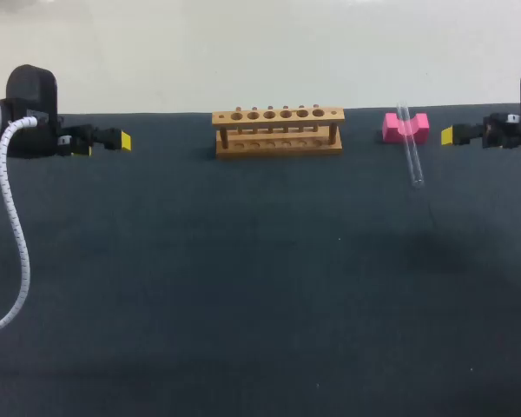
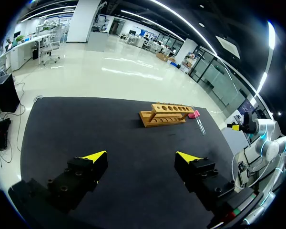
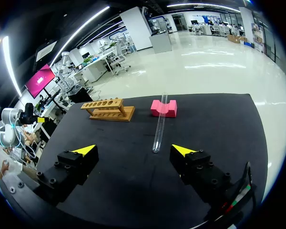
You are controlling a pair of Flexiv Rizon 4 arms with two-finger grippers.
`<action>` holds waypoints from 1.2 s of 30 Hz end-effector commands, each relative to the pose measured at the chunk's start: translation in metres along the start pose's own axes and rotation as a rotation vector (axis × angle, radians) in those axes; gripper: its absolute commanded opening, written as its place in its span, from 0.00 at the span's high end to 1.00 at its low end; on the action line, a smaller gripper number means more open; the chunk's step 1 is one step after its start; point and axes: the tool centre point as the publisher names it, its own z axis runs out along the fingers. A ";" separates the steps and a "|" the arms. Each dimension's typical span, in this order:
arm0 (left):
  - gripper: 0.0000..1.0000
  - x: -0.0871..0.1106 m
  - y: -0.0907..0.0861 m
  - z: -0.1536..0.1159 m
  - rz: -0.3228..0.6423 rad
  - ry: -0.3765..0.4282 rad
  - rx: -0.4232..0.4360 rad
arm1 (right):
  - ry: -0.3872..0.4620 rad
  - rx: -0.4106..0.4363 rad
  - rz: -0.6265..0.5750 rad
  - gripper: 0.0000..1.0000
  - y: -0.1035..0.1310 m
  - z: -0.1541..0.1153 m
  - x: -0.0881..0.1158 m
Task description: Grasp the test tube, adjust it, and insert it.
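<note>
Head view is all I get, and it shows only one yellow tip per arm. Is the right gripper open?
Observer: Yes. Its wrist view shows the right gripper open, with nothing held.
Operator: And the left one?
Observer: The left gripper is open as well, with only bare table between its fingers.
Operator: How does the test tube sit from the right wrist?
Observer: The test tube lies ahead of the open gap, touching neither tip. Its far part rests in the notch of the pink block.
</note>
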 end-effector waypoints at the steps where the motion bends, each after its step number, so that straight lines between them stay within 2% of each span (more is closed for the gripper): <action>1: 0.00 -0.001 -0.001 0.000 -0.001 0.005 -0.004 | 0.000 0.008 0.000 0.00 0.002 -0.001 0.000; 12: 0.00 -0.002 -0.001 0.001 0.006 0.001 0.009 | 0.000 0.008 0.000 0.00 0.002 -0.001 0.000; 23: 0.00 -0.016 0.001 0.025 0.214 -0.003 0.249 | 0.000 0.008 0.000 0.00 0.002 -0.001 0.000; 32: 0.00 -0.033 0.012 0.038 0.392 -0.112 0.439 | 0.000 0.008 0.000 0.00 0.002 -0.001 0.000; 36: 0.00 -0.039 0.017 0.045 0.458 -0.161 0.474 | 0.000 0.008 0.000 0.00 0.002 -0.001 0.000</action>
